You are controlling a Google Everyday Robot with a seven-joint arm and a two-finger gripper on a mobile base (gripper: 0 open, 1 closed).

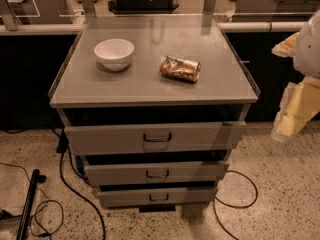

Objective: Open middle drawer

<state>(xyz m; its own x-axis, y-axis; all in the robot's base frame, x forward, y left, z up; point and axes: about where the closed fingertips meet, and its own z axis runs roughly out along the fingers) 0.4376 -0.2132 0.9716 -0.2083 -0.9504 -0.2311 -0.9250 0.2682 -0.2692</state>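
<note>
A grey metal cabinet [150, 91] stands in the middle of the camera view with three drawers stacked in its front. The middle drawer [200, 171] has a mid-sized grey front and a small dark loop handle [157, 174]. Its front stands slightly out, with a dark gap above it. My gripper [289, 120] hangs at the right edge of the view, pale and yellowish, to the right of the cabinet and higher than its top. It is apart from the drawers and touches nothing.
A white bowl [114, 53] and a crushed can [180, 68] lie on the cabinet top. The top drawer [100, 138] and bottom drawer [120, 196] flank the middle one. Black cables [70, 184] and a dark pole [27, 204] lie on the speckled floor.
</note>
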